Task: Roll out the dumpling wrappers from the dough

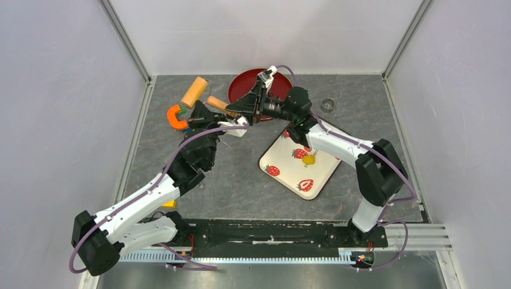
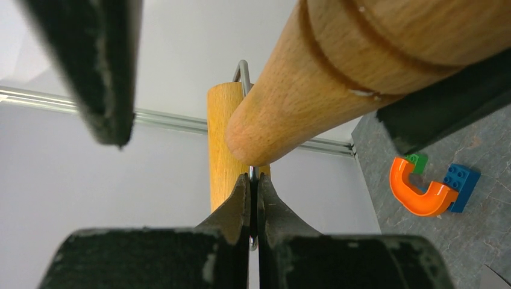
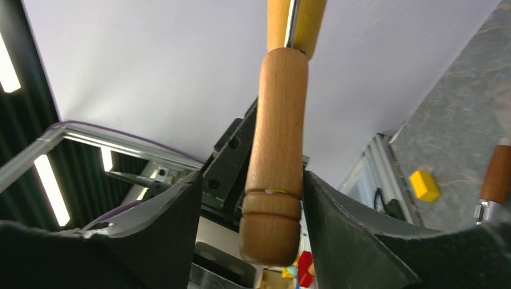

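A wooden dough roller is held up above the table at the back: its drum [image 1: 194, 91] [image 2: 226, 138], its handle [image 1: 217, 103] [image 3: 280, 150] and a thin metal wire between them. My left gripper [image 1: 202, 111] [image 2: 253, 183] is shut on that wire. My right gripper [image 1: 234, 108] [image 3: 252, 180] is open around the handle; its right finger touches the wood and a gap shows at the left finger. The dumpling wrapper [image 1: 308, 159] shows as a small yellow roundish spot on the strawberry tray [image 1: 283, 150], under the right arm, too small to tell its shape.
A red plate [image 1: 244, 84] lies behind the grippers. An orange U-shaped toy [image 1: 176, 118] [image 2: 422, 192] with blue and green bricks sits left of them. A metal ring [image 1: 328, 105] stands at the back right. A yellow block [image 1: 170, 203] [image 3: 425, 185] lies near the left arm. Walls close the sides.
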`<state>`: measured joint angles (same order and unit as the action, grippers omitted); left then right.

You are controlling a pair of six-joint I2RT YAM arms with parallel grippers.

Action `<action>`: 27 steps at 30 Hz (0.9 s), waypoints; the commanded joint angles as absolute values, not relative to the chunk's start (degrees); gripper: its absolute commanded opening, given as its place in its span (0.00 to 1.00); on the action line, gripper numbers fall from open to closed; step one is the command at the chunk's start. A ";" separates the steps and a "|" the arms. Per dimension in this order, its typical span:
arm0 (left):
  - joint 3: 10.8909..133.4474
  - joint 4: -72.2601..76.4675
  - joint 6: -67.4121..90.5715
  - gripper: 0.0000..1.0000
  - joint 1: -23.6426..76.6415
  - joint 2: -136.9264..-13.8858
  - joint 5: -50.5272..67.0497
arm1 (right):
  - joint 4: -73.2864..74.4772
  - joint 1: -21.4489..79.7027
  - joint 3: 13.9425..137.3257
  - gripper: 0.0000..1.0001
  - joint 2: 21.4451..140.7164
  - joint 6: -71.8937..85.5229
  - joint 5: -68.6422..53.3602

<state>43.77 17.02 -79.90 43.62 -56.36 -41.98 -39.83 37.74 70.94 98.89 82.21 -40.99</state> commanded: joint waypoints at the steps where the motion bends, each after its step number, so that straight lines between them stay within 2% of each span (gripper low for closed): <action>1: 46.93 22.28 -82.18 0.02 44.27 -55.92 -42.96 | -51.04 38.25 73.89 0.58 101.05 88.28 -42.10; 3: 46.94 22.23 -82.05 0.02 44.30 -55.98 -43.23 | -52.31 38.41 74.26 0.51 102.03 89.49 -42.23; 12: 46.67 22.19 -81.76 0.02 44.56 -56.05 -44.20 | -49.92 38.94 75.05 0.34 102.68 88.18 -42.23; 21: 46.10 21.62 -81.20 0.04 44.74 -55.08 -44.53 | -51.16 38.84 74.87 0.00 102.74 87.76 -40.25; 22: 45.98 21.47 -81.11 0.10 44.81 -54.96 -44.50 | -51.08 38.85 75.04 0.00 102.83 87.67 -40.25; 23: 45.93 21.21 -80.93 0.22 44.87 -54.91 -44.50 | -51.02 38.80 75.17 0.00 102.90 87.31 -40.27; 25: 45.65 20.27 -79.95 0.55 44.96 -54.58 -44.15 | -50.15 38.71 75.19 0.00 102.71 86.17 -40.17; 26: 45.53 18.74 -78.65 0.67 44.96 -54.37 -43.45 | -49.17 38.53 75.04 0.00 102.47 85.11 -40.05; 27: 45.38 16.97 -77.52 0.72 45.00 -54.08 -42.81 | -47.98 38.38 74.78 0.00 101.85 83.42 -39.77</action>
<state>44.36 18.24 -80.05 44.62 -56.14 -43.77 -46.11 38.52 72.86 103.20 87.48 -41.12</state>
